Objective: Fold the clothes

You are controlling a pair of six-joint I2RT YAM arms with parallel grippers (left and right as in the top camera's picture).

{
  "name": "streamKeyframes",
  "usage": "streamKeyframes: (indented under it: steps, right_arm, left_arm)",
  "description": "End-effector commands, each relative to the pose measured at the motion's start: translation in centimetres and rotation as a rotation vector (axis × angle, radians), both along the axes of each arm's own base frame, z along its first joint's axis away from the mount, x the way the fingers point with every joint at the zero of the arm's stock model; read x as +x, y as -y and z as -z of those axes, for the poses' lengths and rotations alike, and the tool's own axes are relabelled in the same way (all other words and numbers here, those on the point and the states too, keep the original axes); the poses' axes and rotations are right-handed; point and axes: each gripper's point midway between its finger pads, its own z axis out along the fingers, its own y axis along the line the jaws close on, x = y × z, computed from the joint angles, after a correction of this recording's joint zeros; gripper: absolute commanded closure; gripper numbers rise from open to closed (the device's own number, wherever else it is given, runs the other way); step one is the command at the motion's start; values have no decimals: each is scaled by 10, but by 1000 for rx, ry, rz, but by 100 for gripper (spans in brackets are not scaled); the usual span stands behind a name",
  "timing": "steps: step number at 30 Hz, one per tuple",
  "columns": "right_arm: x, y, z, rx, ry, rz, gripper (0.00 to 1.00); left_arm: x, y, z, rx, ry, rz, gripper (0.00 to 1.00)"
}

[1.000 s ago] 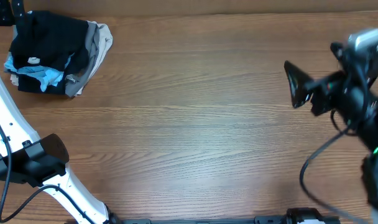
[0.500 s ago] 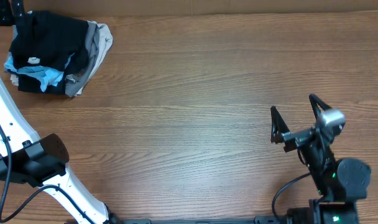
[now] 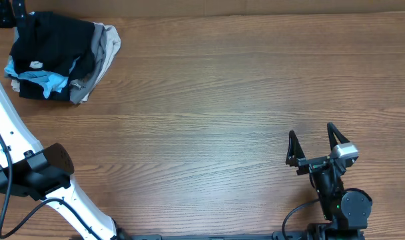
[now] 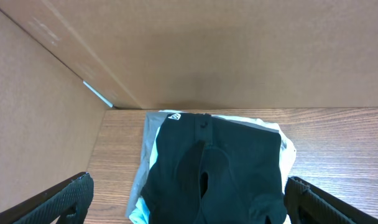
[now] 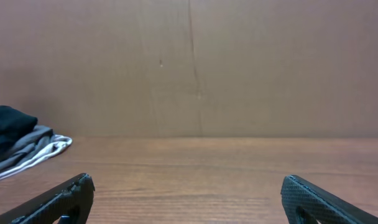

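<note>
As seen from overhead, find the clothes (image 3: 56,33) at ten o'clock on the worktop (image 3: 209,100), the right pincer (image 3: 312,131) at five o'clock, spread wide, empty. Left wrist: see the left pincer (image 4: 189,182) wide, clothes at six. Right wrist: spot clothes at nine.

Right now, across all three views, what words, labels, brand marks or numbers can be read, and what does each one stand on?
No text in any view can be read.
White mark at the edge of the black garment, left wrist view: a logo or tag, too small to read.
Pale patch on the black fabric, overhead view: blurred, unreadable.
Cardboard wall and wooden table: no print visible.
</note>
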Motion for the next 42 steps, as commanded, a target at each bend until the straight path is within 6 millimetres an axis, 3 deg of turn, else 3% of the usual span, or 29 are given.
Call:
streamKeyframes:
  steps: [1,17,42]
  right_arm:
    - [0,6,10,11,3,35,0]
    - [-3,12,46,9,-122,68,0]
    - [-3,12,45,9,-120,68,0]
  left_arm:
    - [0,1,0,-10,2,-3,0]
    - [0,1,0,-10,2,-3,0]
    - [0,1,0,-10,2,-3,0]
